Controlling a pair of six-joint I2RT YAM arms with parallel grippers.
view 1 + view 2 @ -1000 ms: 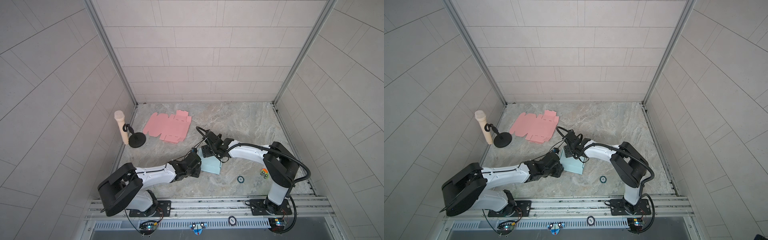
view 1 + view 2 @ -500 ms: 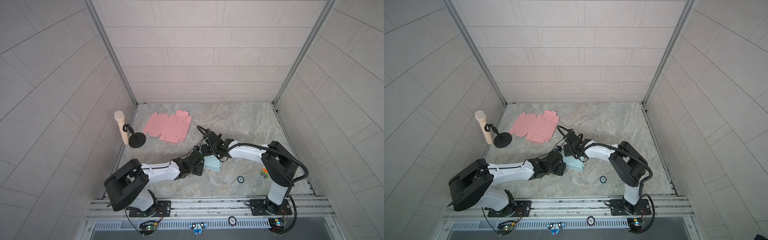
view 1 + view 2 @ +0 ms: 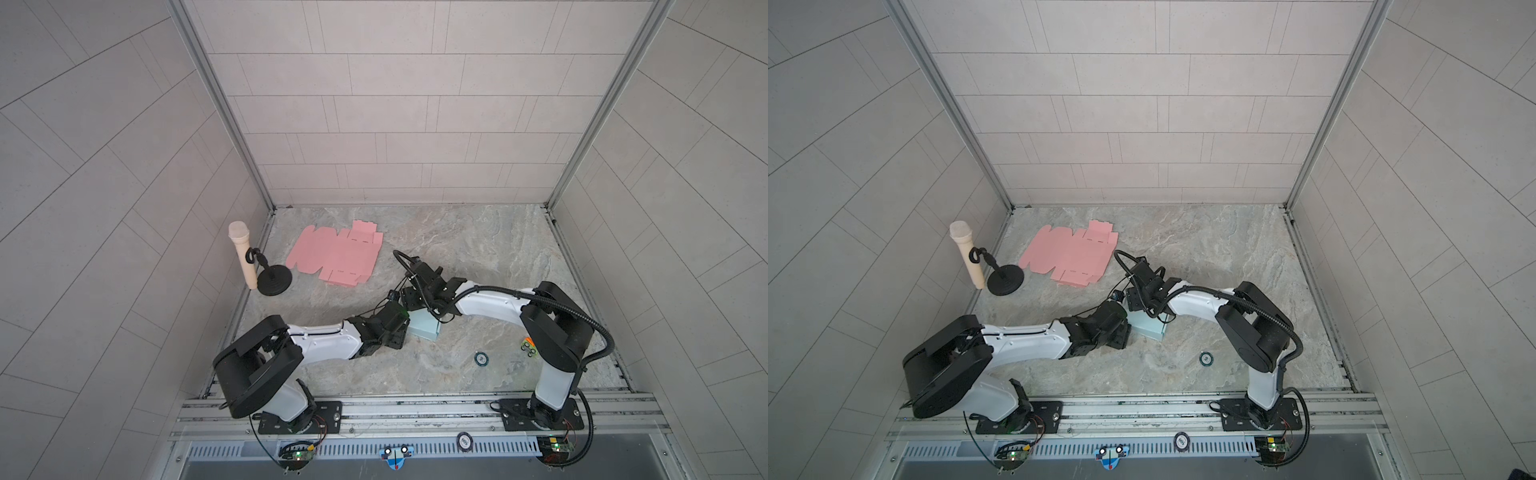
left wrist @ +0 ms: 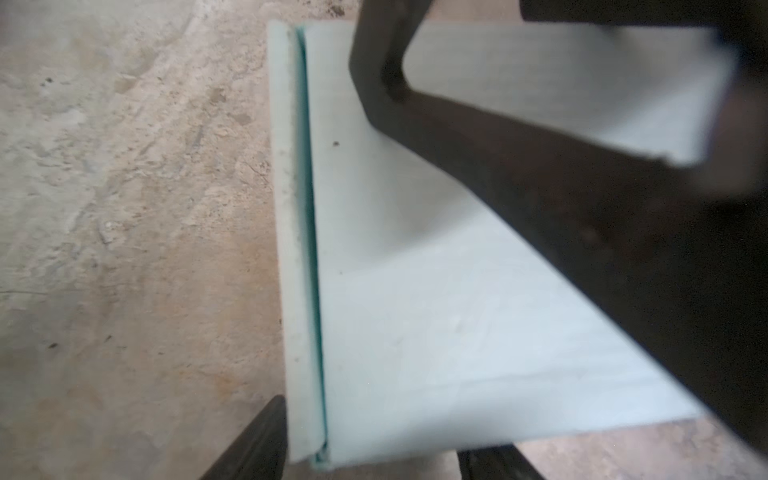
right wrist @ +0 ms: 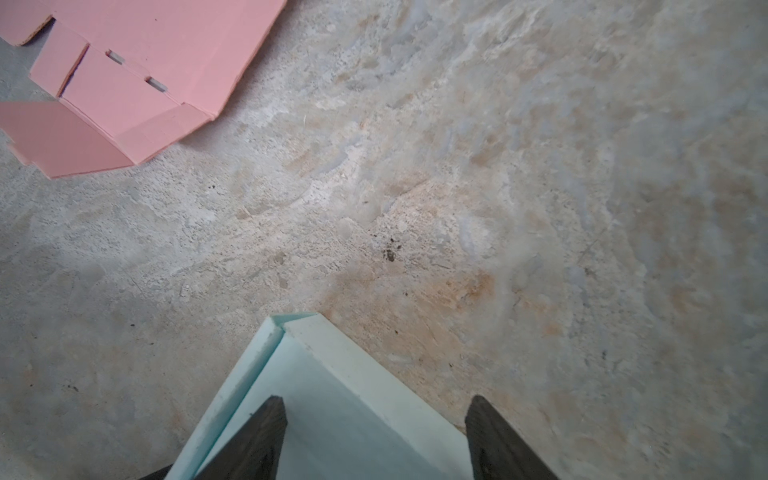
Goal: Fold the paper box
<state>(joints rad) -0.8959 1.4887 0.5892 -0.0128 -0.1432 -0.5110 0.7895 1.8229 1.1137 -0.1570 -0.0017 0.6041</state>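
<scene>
The left arm (image 3: 324, 343) lies low, stretched toward the middle of the table (image 3: 478, 257). The left gripper (image 3: 402, 330) has its jaws spread either side of the pale-blue paper box (image 3: 427, 329) at its end. The right gripper (image 3: 424, 308) points down onto the box, jaws apart astride one edge, and the right arm (image 3: 490, 305) bends back rightward.

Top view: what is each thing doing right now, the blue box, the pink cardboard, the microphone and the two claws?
blue box: walls folded up, resting on the table.
pink cardboard: lying flat, not folded.
microphone: standing up, clipped in its black stand.
left claw: open, at the box's edge.
right claw: open, one finger over the box, one beside it.
</scene>
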